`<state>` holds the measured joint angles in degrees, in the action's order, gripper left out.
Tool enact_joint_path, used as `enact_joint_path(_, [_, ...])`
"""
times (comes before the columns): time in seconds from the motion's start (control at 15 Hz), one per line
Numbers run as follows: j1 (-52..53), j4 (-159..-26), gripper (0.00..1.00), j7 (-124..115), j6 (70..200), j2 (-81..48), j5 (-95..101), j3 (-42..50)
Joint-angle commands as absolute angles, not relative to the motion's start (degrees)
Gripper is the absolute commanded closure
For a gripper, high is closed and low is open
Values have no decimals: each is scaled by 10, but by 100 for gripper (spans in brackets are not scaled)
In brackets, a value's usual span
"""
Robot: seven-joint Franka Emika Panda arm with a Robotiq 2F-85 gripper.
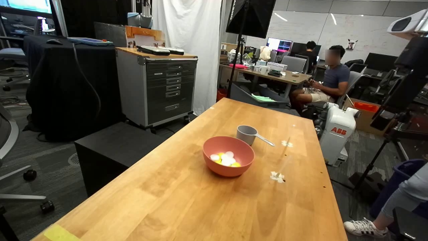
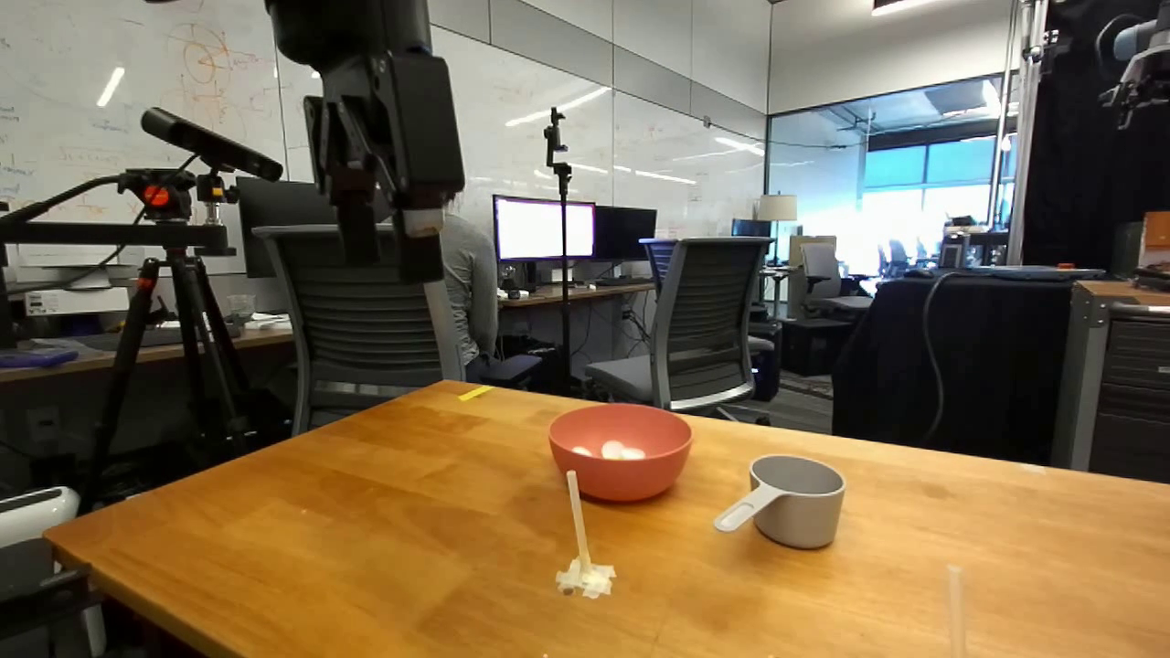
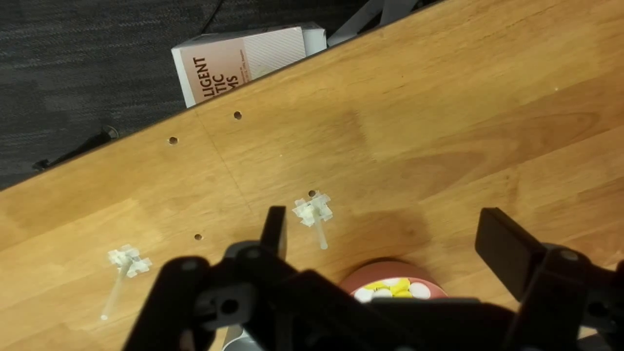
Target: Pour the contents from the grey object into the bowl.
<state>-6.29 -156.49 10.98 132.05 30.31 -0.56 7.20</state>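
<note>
While the end effector (image 2: 391,260) hangs high, fingers (image 3: 507,253) spread wide around nothing, the grey cup (image 2: 804,517) is off past one finger and the pink-red bowl (image 3: 385,270) shows between them in the wrist view, so any grab likely goes sideways! Upright just beside that smooth bowl, the cup aims its slotted handle (image 2: 751,507) at the grained tabletop's (image 1: 187,201) long edge nearest the taped straws (image 2: 579,516); rounded pieces (image 1: 227,160), white and yellow, fill the bowl's bottom, so pouring looks done.

We count one wooden table (image 1: 150,187); on it, two pale rods (image 2: 578,516), each taped at the foot; one grey drawer cabinet (image 1: 167,88), wooden-topped; one white curtain (image 1: 197,50), hanging near the cabinet; one black softbox (image 1: 252,16), stand-mounted; one pale-shaded lamp (image 2: 776,208); one printed box (image 3: 243,63) past the table's edge.
</note>
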Motion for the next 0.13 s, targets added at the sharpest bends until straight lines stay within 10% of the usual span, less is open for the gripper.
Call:
enact_joint_path(0.0, [-59, -1564, 0, 107, 1319, 304, -3, 76])
enact_joint_path(0.07, [-59, -1564, 0, 107, 1319, 304, -3, 76])
